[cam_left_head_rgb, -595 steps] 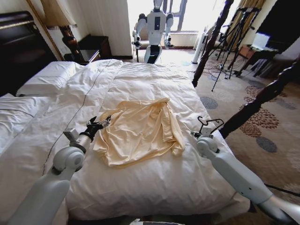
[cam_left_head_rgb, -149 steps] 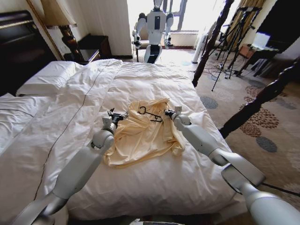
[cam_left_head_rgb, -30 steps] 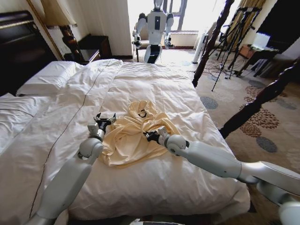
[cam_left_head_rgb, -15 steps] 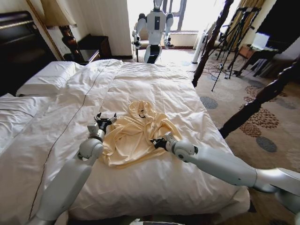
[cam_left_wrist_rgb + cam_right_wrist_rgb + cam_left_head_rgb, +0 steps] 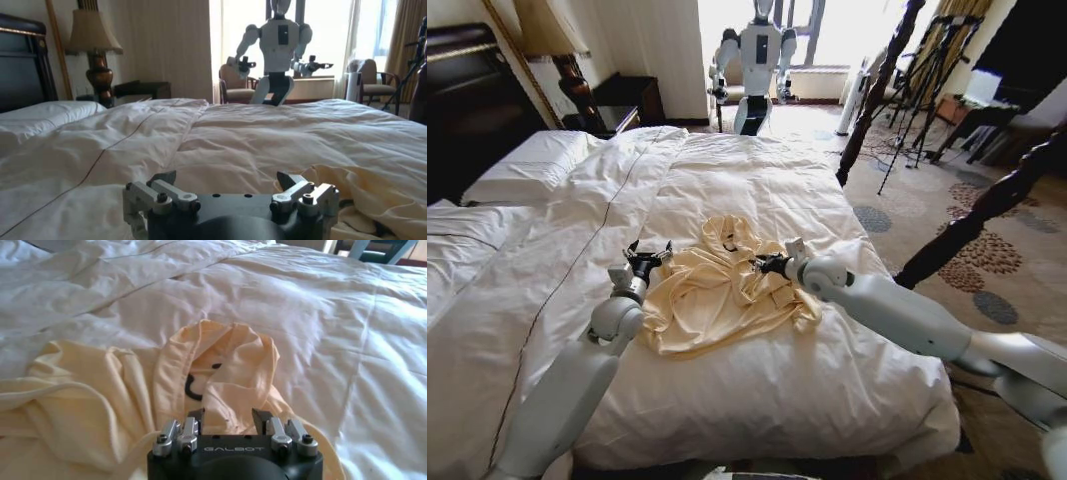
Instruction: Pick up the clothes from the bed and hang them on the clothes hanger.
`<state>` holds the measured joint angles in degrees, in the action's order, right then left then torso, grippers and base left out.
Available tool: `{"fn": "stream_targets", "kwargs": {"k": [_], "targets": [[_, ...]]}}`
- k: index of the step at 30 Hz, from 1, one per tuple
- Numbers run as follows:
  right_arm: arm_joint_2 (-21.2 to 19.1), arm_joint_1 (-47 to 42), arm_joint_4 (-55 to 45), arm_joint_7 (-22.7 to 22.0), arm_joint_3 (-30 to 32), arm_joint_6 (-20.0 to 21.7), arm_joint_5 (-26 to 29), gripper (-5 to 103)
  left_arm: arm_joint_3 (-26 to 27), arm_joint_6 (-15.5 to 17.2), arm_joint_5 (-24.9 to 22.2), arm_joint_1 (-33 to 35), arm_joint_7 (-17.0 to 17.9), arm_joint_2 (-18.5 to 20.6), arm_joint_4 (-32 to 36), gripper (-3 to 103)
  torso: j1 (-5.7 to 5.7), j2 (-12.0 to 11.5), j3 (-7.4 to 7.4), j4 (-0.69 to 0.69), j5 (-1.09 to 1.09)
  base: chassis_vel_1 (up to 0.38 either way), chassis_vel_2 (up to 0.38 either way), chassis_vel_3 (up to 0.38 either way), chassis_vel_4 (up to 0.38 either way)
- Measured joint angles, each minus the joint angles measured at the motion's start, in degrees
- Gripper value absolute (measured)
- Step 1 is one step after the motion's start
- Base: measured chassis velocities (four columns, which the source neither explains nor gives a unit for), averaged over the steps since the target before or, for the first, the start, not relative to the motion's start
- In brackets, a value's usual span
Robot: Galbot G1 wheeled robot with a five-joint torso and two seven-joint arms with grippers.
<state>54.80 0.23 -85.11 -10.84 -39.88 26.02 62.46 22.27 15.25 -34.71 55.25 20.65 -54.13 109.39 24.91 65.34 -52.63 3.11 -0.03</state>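
The pale yellow clothes [image 5: 712, 295] lie crumpled in the middle of the bed [image 5: 757, 180] on its white duvet. The collar end [image 5: 220, 355] stands up in a fold, and the black hook of the clothes hanger [image 5: 729, 243] [image 5: 191, 386] peeks out of it; the rest of the hanger is hidden in the fabric. My right gripper [image 5: 763, 265] [image 5: 227, 415] hovers low over the shirt just short of the collar, fingers open. At the shirt's left edge sits my left gripper [image 5: 649, 254] [image 5: 227, 179], wide open and holding nothing, with the shirt [image 5: 380, 195] beside it.
Dark wooden bedposts [image 5: 879, 85] [image 5: 992, 205] rise at the bed's right side. Another white robot [image 5: 757, 55] stands by the window beyond the bed. Black tripods [image 5: 922, 80] stand on the patterned carpet at right. Pillows [image 5: 527, 165], a lamp and a nightstand [image 5: 622, 100] are at left.
My right gripper has moved from the shirt's lower middle away from me to near the collar fold. The left gripper has stayed at the shirt's left edge.
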Motion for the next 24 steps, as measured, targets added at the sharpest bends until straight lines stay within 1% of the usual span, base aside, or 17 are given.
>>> {"fn": "stream_targets", "kwargs": {"k": [1,2,3,4,5,6,7,8,9,11,12,14,15,17,19,22,24], "targets": [[1.5,0.1,2.3,0.0,0.0,-0.5,-1.0,48,0.1,0.0,0.0,0.2,0.0,0.0,0.0,100,0.0,0.0,0.0,0.0,-0.01,0.0,0.0,0.0,0.0],[3.9,0.1,5.4,0.1,-0.2,-1.4,-2.1,48,0.1,0.0,0.0,0.4,0.0,-0.1,0.0,100,0.0,0.0,0.0,-0.01,0.0,0.0,0.0,0.0,0.0],[3.9,0.1,5.4,0.1,-0.2,-1.4,-2.1,48,0.1,0.0,0.0,0.4,0.0,-0.1,0.0,100,0.0,0.0,0.0,-0.01,0.0,0.0,0.0,0.0,0.0],[5.4,0.1,7.5,0.1,-0.3,-1.8,-2.7,60,0.1,0.0,0.0,0.5,0.0,-0.1,0.0,100,0.0,0.0,0.0,-0.02,0.0,0.0,0.0,0.0,0.0],[7.0,-0.2,9.5,-0.1,-0.5,-2.1,-3.3,60,0.1,-0.1,0.0,0.6,0.0,-0.1,0.0,100,0.0,0.0,0.0,-0.03,-0.01,0.0,0.0,0.0,0.0],[7.9,-0.6,10.5,-0.7,-0.6,-2.1,-3.7,60,0.1,-0.2,0.0,0.6,0.0,-0.1,0.0,100,0.0,0.0,0.0,-0.03,0.0,0.0,0.0,0.0,0.0],[8.4,-1.1,10.9,-1.4,-0.6,-2.1,-4.0,71,0.2,-0.2,0.0,0.6,0.0,-0.1,-0.1,100,0.0,0.0,0.0,-0.03,0.0,0.0,0.0,0.0,0.0],[8.4,-1.1,10.9,-1.4,-0.6,-2.1,-4.0,71,0.2,-0.2,0.0,0.6,0.0,-0.1,-0.1,100,0.0,0.0,0.0,-0.03,0.0,0.0,0.0,0.0,0.0],[8.4,-1.7,10.9,-2.5,-0.7,-1.5,-4.2,77,0.5,-0.2,-0.1,0.5,-0.1,0.0,-0.3,100,0.0,0.0,0.0,-0.03,-0.01,0.0,0.0,0.0,0.0],[6.4,-2.8,9.6,-4.6,-0.7,-0.2,-4.4,87,1.1,-0.4,-0.2,0.4,-0.4,0.2,-0.6,100,0.0,0.0,0.0,-0.02,0.0,0.0,0.0,0.0,0.0],[6.4,-2.8,9.6,-4.6,-0.7,-0.2,-4.4,87,1.1,-0.4,-0.2,0.4,-0.4,0.2,-0.6,100,0.0,0.0,0.0,-0.02,0.0,0.0,0.0,0.0,0.0],[3.6,-3.9,7.7,-5.9,-0.7,0.3,-4.4,96,1.6,-0.6,-0.2,0.4,-0.7,0.3,-1.0,100,0.0,0.0,0.0,0.01,0.01,0.0,0.0,0.0,0.0],[1.4,-4.6,6.4,-6.3,-0.6,0.5,-4.3,96,1.8,-0.7,-0.2,0.5,-0.9,0.2,-1.3,100,0.0,0.0,0.0,0.01,0.01,0.0,0.0,0.0,0.0],[0.1,-5.0,5.6,-6.5,-0.5,0.6,-4.2,99,1.8,-0.8,-0.2,0.5,-1.0,0.2,-1.5,100,0.0,0.0,0.01,0.01,0.01,0.0,0.0,0.0,0.0],[-3.6,-6.0,3.0,-7.2,-0.3,0.8,-3.4,100,1.7,-1.0,-0.2,0.4,-1.1,-0.1,-1.8,100,0.0,0.0,0.01,0.01,0.01,0.0,0.0,0.0,0.0],[-6.3,-6.3,0.4,-8.4,-0.3,1.3,-2.0,100,1.4,-1.0,-0.2,0.0,-1.1,-0.2,-2.0,100,0.0,0.0,0.01,0.02,0.02,0.0,0.0,0.0,0.0],[-7.0,-6.3,-0.3,-8.4,-0.2,1.3,-1.8,100,1.0,-1.0,-0.2,-0.3,-1.1,-0.3,-2.2,100,-0.01,0.0,0.01,0.03,0.01,0.0,0.0,0.0,0.0]]}}
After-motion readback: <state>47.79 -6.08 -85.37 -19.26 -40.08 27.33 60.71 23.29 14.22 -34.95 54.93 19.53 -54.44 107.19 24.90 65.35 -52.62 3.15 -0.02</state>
